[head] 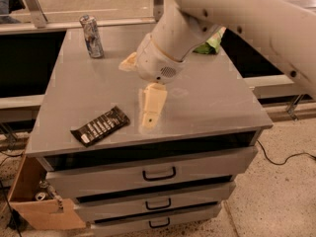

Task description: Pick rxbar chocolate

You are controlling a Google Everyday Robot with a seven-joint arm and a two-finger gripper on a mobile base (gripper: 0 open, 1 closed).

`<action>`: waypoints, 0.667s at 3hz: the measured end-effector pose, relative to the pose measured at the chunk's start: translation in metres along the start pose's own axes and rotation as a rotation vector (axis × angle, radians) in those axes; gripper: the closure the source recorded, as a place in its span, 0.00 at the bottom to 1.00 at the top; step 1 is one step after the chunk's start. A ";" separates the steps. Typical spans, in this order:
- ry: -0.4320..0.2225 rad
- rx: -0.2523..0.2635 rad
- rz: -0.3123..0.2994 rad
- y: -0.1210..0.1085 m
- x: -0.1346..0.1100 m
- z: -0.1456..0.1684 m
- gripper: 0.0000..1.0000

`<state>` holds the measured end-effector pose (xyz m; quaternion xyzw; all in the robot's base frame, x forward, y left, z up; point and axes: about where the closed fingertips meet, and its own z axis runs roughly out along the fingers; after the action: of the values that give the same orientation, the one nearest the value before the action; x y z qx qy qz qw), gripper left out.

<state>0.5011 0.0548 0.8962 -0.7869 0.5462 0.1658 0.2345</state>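
Note:
The rxbar chocolate (100,126) is a flat black-brown bar with white lettering. It lies at an angle near the front left edge of the grey cabinet top (217,102). My gripper (135,96) hangs over the middle of the top, to the right of the bar and a little behind it, not touching it. Its cream fingers (150,106) stand apart, open and empty. One points down toward the front edge. The white arm reaches in from the upper right.
A tall silver can (92,36) stands at the back left of the top. A green chip bag (211,42) lies at the back right, mostly hidden by my arm. Three drawers (159,174) are below. A cardboard box (29,204) sits on the floor at the left.

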 end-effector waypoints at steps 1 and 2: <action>-0.037 -0.038 -0.060 0.008 -0.023 0.036 0.00; -0.059 -0.059 -0.086 0.010 -0.043 0.063 0.00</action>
<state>0.4767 0.1199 0.8641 -0.8110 0.4995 0.1949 0.2341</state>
